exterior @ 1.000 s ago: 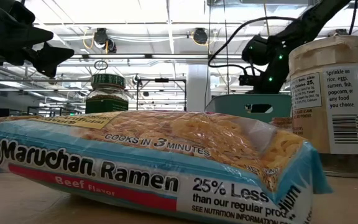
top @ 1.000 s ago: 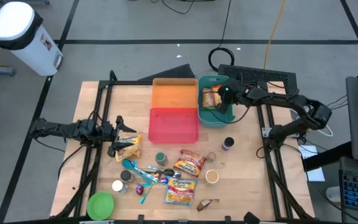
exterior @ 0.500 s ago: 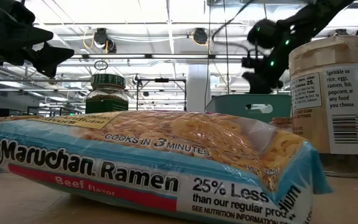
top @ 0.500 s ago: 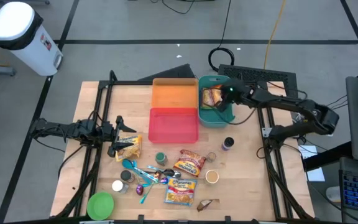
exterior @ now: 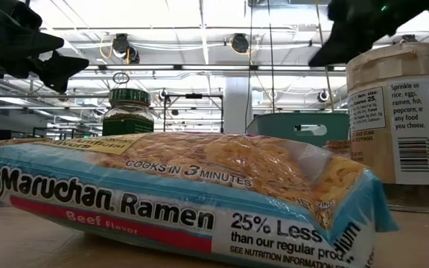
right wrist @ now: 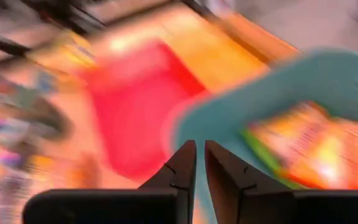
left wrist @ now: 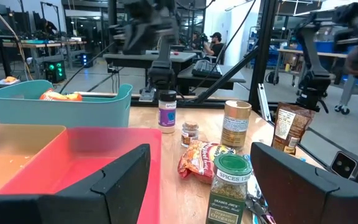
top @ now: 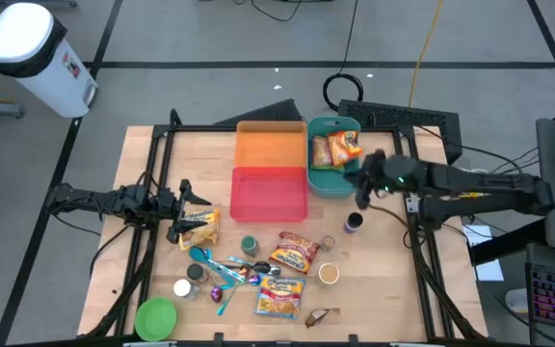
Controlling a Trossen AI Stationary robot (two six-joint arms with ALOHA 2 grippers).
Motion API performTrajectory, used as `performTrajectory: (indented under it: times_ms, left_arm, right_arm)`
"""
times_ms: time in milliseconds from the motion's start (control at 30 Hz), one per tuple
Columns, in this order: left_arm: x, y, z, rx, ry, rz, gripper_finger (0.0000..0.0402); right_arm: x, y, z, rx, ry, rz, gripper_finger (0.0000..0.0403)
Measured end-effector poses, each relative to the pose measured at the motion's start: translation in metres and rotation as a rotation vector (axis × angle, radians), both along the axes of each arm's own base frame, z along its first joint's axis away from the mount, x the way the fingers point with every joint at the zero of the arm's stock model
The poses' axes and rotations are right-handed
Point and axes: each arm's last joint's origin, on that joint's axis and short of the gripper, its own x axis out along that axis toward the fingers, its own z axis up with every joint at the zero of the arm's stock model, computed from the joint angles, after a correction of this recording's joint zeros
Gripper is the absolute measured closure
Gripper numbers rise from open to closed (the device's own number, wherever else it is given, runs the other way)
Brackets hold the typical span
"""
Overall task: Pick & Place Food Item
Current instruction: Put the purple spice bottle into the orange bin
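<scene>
Two food packets (top: 335,149) lie inside the teal bin (top: 331,191) at the table's far middle; they also show in the right wrist view (right wrist: 316,146). My right gripper (top: 363,190) hovers by the bin's near right corner, shut and empty (right wrist: 199,168). My left gripper (top: 185,206) waits open and empty at the table's left, beside a yellow snack bag (top: 201,231); its fingers stand wide apart in the left wrist view (left wrist: 201,186).
An orange bin (top: 271,146) and a red bin (top: 269,193) stand left of the teal bin. A purple-labelled jar (top: 354,223), ramen packets (top: 279,297), a snack bag (top: 295,253), spice jars (top: 249,246), spoons and a green bowl (top: 155,317) lie across the near half.
My right gripper has drawn back from over the teal bin to the bin's near right corner. The packets stay lying in the bin.
</scene>
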Motion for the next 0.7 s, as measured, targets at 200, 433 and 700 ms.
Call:
performTrajectory:
  times_ms: [200, 433, 700]
  left_arm:
    - [0.0, 0.0, 0.0, 0.0, 0.0, 0.0, 0.0119]
    - [0.0, 0.0, 0.0, 0.0, 0.0, 0.0, 0.0119]
    - [0.0, 0.0, 0.0, 0.0, 0.0, 0.0, 0.0119]
  right_arm:
    - [0.003, 0.03, -0.001, -0.053, -0.451, 0.216, 0.0356]
    - [0.008, 0.064, 0.0, -0.181, -0.664, 0.516, 0.0261]
    - [0.013, 0.114, -0.009, -0.179, -0.448, 0.724, 0.0133]
